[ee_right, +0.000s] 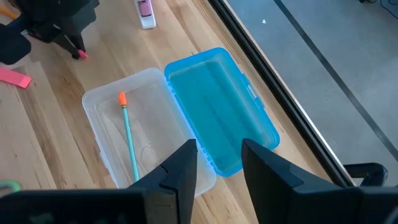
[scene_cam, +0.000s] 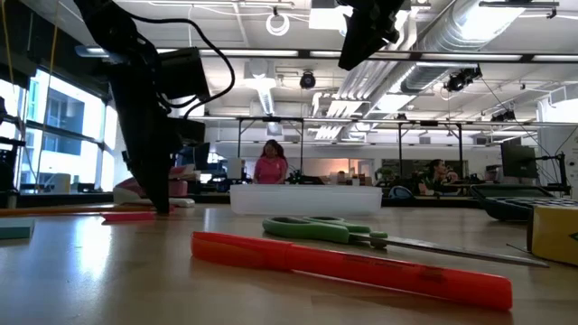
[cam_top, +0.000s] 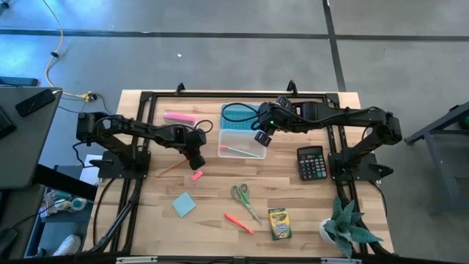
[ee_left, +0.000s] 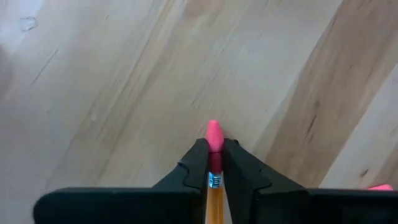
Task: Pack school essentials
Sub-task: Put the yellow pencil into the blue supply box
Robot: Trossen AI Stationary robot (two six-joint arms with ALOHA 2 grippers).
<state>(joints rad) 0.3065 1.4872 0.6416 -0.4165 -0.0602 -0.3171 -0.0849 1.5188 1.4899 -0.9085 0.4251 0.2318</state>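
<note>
Toward the table's left-centre, left gripper (cam_top: 196,160) is clamping a pink-erasered pencil (ee_left: 214,171), shaft lying level across its fingers | open pencil case (cam_top: 242,141) is lying to its right, nearer the back edge | right gripper (ee_right: 219,163) is hovering spread over the case, carrying nothing | teal pencil (ee_right: 129,147) is already lying inside

In your left wrist view, the pencil (ee_left: 214,180) clamped between the left gripper (ee_left: 214,163) fingers runs off the picture's edge, so you see only its pink eraser end, metal band and a bit of orange shaft, and a pink piece (ee_left: 380,186) at the corner is cut off too. In the low view, the crayon box (scene_cam: 553,233) is sliced by the right edge, the note pad (scene_cam: 13,231) by the left, and the marker (scene_cam: 348,263) lies whole in view. In your right wrist view, the scissors (ee_right: 7,185) show only as a green sliver at the edge.
</note>
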